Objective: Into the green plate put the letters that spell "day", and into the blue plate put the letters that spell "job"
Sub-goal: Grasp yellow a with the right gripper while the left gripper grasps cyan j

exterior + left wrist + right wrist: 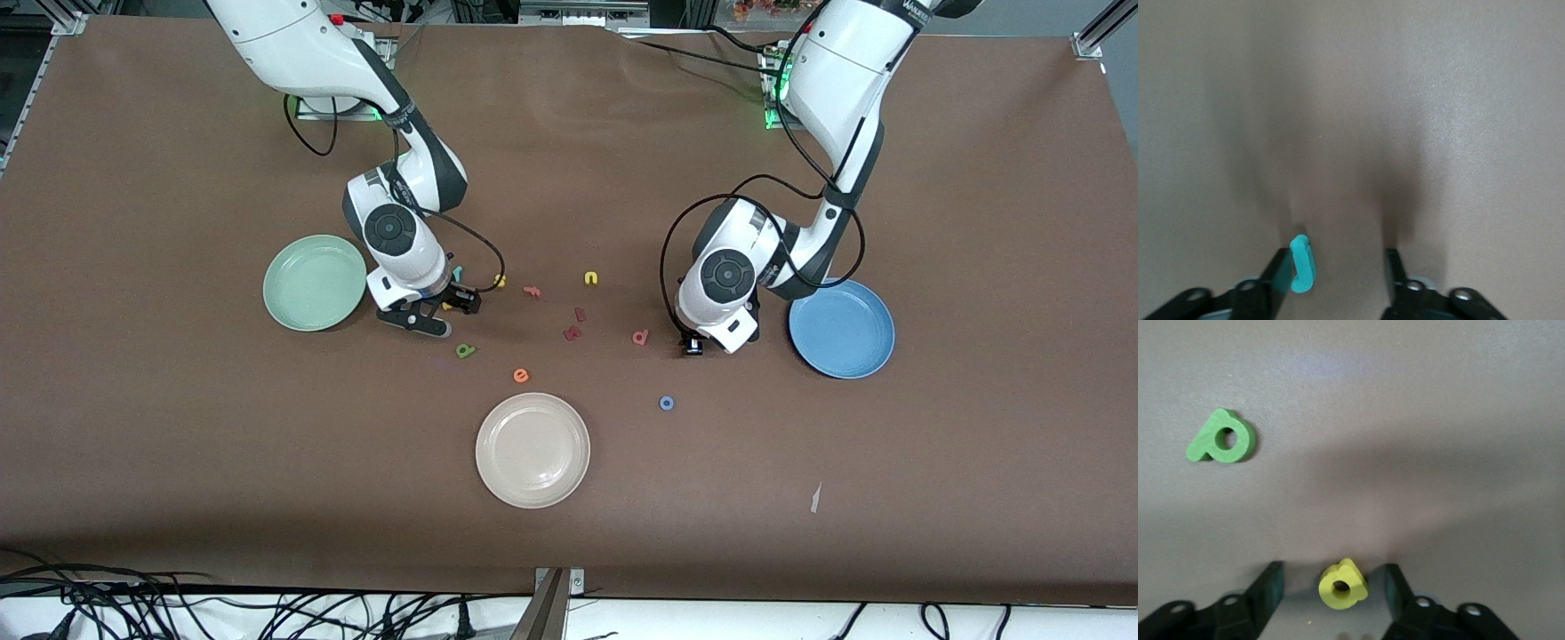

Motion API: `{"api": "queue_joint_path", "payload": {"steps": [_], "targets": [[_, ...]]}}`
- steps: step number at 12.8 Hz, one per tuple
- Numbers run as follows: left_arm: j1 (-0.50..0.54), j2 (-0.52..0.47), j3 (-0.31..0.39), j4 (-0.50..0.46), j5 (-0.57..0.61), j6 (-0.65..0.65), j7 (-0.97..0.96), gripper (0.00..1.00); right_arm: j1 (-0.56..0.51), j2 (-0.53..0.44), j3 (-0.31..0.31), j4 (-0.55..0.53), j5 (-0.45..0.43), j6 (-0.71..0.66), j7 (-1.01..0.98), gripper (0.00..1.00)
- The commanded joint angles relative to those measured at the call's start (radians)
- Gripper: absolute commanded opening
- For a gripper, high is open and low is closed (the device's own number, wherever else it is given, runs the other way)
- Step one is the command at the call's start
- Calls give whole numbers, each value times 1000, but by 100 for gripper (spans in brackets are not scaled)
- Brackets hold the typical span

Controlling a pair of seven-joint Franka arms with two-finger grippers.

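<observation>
Two claws are down at the counter (178, 498), each set around one letter. Clock hours here read on the front view, with 12 toward the arm bases.

The left claw (1337, 260) stands narrowed but not clamped around the teal "j" (1301, 265). The letter touches one finger, and the other finger stands apart from it. From this claw (693, 347), the blue plate (841, 327) lies at 3 o'clock, the coral-red "b" (640, 337) at 9 o'clock and the blue ring "o" (666, 403) at 7 o'clock.

The right claw (1333, 573) is partly open around the yellow round-bowled letter (1343, 587), with a gap on each side. The dark green round-bowled letter (1221, 439) lies on the counter near it. From this claw (444, 311), the green plate (315, 282) sits at 9 o'clock and the dark green letter (466, 350) at 5 o'clock. The teal "y" (457, 273) peeks out at 12 o'clock, beside the arm.

Both plates hold no letters. The cream-white plate (532, 450) sits at 6 o'clock of the scattered letters, with the orange "e" (521, 375) just at its 12 o'clock.
</observation>
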Motion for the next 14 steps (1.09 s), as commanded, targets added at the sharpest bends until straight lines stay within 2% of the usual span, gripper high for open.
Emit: {"api": "queue_joint_path", "payload": {"steps": [1, 3, 4, 5, 6, 8, 11, 14], "targets": [[-3, -30, 4, -40, 29, 7, -47, 58, 7, -4, -4, -26, 2, 25, 13, 36], [-4, -31, 3, -55, 29, 19, -67, 47, 7, -4, -4, -24, 2, 25, 11, 23], [-4, -39, 4, -69, 29, 42, -68, 37, 7, -6, -4, -23, 2, 24, 7, 17], [-4, -51, 4, -87, 29, 57, -68, 21, 7, -9, -7, -19, 2, 21, -2, 15], [-4, -59, 3, -101, 29, 66, -68, 11, 6, -16, -10, -12, 2, 17, -15, 15], [-6, -59, 4, -101, 29, 71, -68, 0, 3, -41, -30, 17, 2, -54, -50, 15], [-6, -59, 4, -101, 29, 71, -73, 0, 1, -82, -102, 66, 3, -197, -183, 16], [-4, -59, 3, -95, 29, 65, -65, 0, 0, -119, -171, 56, 5, -287, -330, 18]]}}
